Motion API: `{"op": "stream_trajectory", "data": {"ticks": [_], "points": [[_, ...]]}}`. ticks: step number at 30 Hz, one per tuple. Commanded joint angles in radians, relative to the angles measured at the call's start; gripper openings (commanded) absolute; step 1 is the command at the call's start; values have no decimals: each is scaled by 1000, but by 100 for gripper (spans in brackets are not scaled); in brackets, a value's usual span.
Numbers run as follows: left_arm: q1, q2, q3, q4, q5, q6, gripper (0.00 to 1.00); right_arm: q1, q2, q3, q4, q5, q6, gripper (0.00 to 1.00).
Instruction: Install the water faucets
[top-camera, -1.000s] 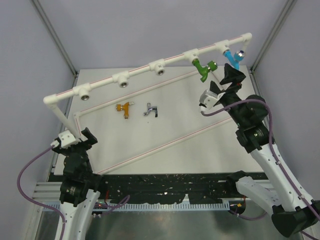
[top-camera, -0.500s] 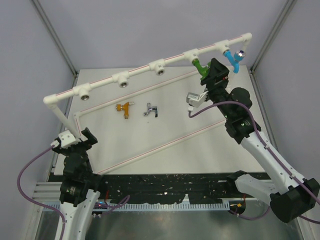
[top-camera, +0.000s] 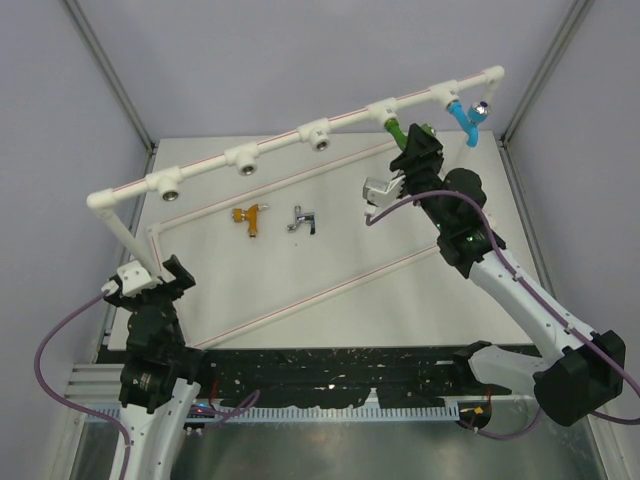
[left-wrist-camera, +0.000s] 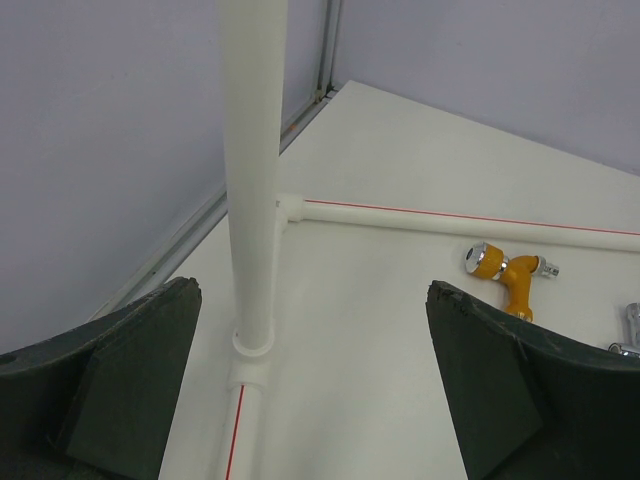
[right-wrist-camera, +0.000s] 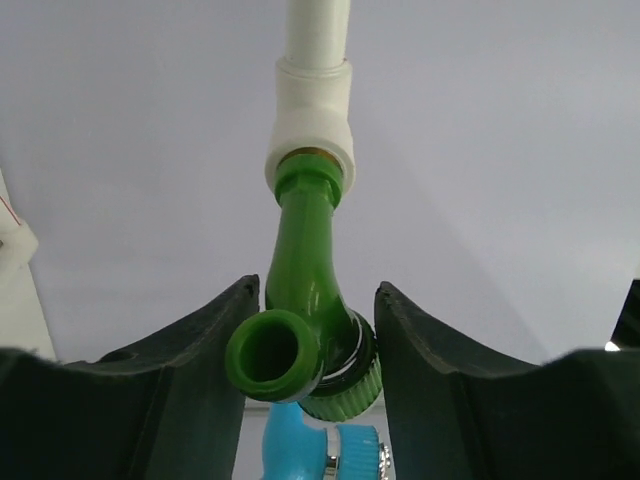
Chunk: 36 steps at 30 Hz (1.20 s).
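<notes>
The green faucet (top-camera: 398, 128) (right-wrist-camera: 305, 300) hangs screwed into a socket of the white pipe frame (top-camera: 280, 142). My right gripper (top-camera: 415, 150) (right-wrist-camera: 317, 288) is closing around its body, one jaw beside the spout and the other beside the ribbed cap. The blue faucet (top-camera: 462, 117) (right-wrist-camera: 300, 445) sits in the socket further right. The orange-gold faucet (top-camera: 249, 216) (left-wrist-camera: 503, 272) and the silver faucet (top-camera: 303, 219) (left-wrist-camera: 630, 325) lie loose on the table. My left gripper (top-camera: 152, 277) (left-wrist-camera: 315, 300) stands open near the frame's left post, holding nothing.
Three sockets (top-camera: 245, 163) on the frame's top bar have nothing in them. The frame's upright post (left-wrist-camera: 250, 150) rises right in front of the left gripper. Low pipes with red lines (top-camera: 300, 300) cross the table. The enclosure wall (top-camera: 60, 150) lies close on the left.
My right arm swung left from beside the blue faucet to the green faucet, and its jaws are closing in around it. The left arm has not moved.
</notes>
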Motion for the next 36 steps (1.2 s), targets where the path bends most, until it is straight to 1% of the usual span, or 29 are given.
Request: {"op": "stream_trajectory", "data": {"ticks": [1,2,3,5,6,7,8,9,10,11,12,13,14,15,16,17,18,20,22,23,25,27,28,29,30,31,32,34,36], "points": [[-3,-171,3,18,5,4,99,5,-18,36,107,24,218,49],[-4,-171,5,18,5,4,100,5,-21,35,124,20,319,44],[-4,-172,3,18,5,2,100,4,-27,33,141,17,373,42],[-3,-172,3,18,5,4,100,1,-38,30,167,1,671,38],[-1,-172,3,18,5,4,100,-2,-41,29,176,-5,749,35],[-3,-172,3,18,7,4,100,-12,-44,27,198,-17,933,31],[-1,-172,3,18,7,4,99,-15,-49,24,208,-16,1023,27],[-4,-174,3,18,7,2,100,-25,-51,20,236,-16,1230,25],[-3,-172,3,18,8,2,99,-30,-57,3,256,-19,1348,22],[-3,-172,3,18,10,4,100,-44,-58,-13,320,-11,1544,19],[-4,-172,3,16,11,2,100,-51,-64,-48,362,3,1678,17],[-4,-172,5,16,11,2,100,-67,-64,-66,432,24,1925,15],[-3,-174,2,16,10,2,100,-74,-58,-110,483,24,2029,14],[-3,-172,3,16,10,4,100,-82,-54,-131,573,90,2247,13],[-3,-172,3,16,11,2,100,-85,-40,-170,607,111,2344,12],[-3,-172,3,16,11,2,100,-87,-29,-186,680,163,2539,11],[-4,-172,3,16,13,2,100,-88,-8,-213,711,205,2626,11],[-3,-174,3,16,13,4,99,-82,34,-236,825,251,2932,11],[-3,-174,3,16,13,2,100,-73,63,-243,862,306,3051,11],[-3,-174,3,16,13,2,100,-71,71,-240,862,319,3076,12],[-3,-174,3,16,13,2,100,-71,71,-241,865,357,3099,18],[-4,-174,3,15,11,4,100,-75,62,-249,871,379,3084,29],[-4,-174,5,13,11,4,100,-79,54,-253,871,379,3055,39],[-3,-174,3,15,13,4,100,-79,43,-261,870,377,3040,45],[-3,-174,3,15,13,2,100,-81,37,-269,862,371,3018,59],[-3,-174,3,15,13,4,100,-82,26,-283,864,365,3008,66],[-3,-174,5,15,13,2,100,-82,17,-293,879,362,2966,79],[-3,-174,3,15,14,4,100,-91,-7,-325,885,360,2914,96],[-3,-174,5,15,16,2,100,-105,-41,-349,879,350,2845,96]]}}
